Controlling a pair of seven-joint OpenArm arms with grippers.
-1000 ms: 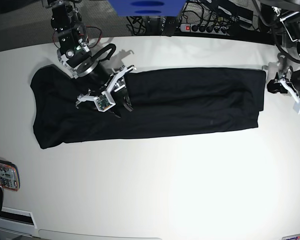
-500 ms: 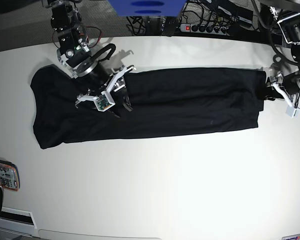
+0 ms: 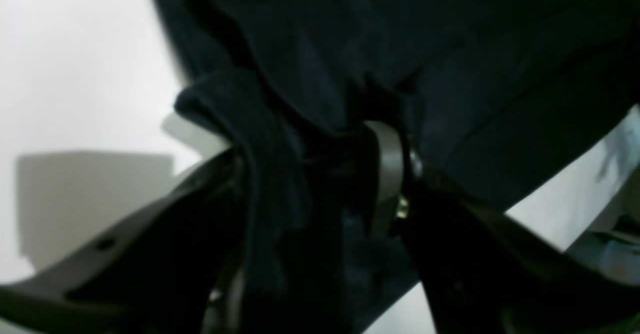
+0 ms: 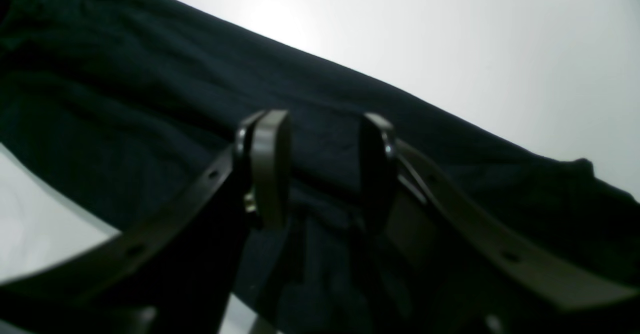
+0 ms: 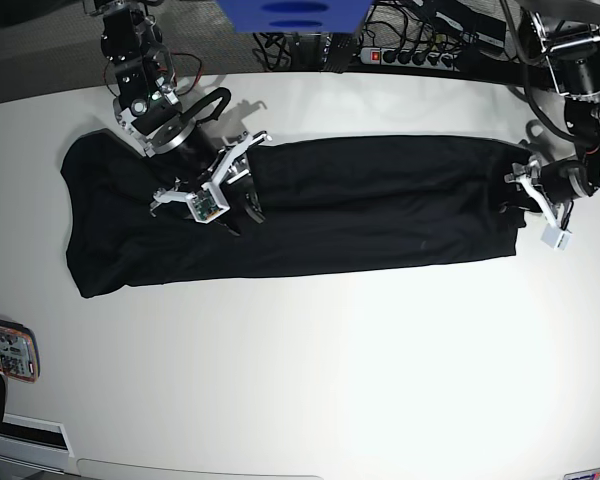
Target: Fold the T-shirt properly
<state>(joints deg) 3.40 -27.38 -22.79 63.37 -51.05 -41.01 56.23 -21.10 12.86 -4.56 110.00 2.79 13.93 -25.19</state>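
The black T-shirt (image 5: 360, 205) lies folded into a long band across the white table (image 5: 330, 360). My left gripper (image 5: 515, 195) is at the band's right end, open, with the bunched hem between its part-open fingers. The left wrist view shows that fabric (image 3: 270, 139) running between the left gripper (image 3: 310, 154) fingers. My right gripper (image 5: 242, 212) hangs over the shirt's left part, open. In the right wrist view the right gripper (image 4: 322, 144) pads stand apart with only flat T-shirt (image 4: 125, 74) below them.
A power strip (image 5: 410, 55) with cables lies beyond the table's far edge, next to a blue object (image 5: 290, 15). A small colourful card-like thing (image 5: 5, 350) sits at the table's left edge. White tabletop stretches in front of the shirt.
My left gripper has moved left from the bare table onto the shirt's right end, and the hem now sits between its fingers. The right arm has not moved.
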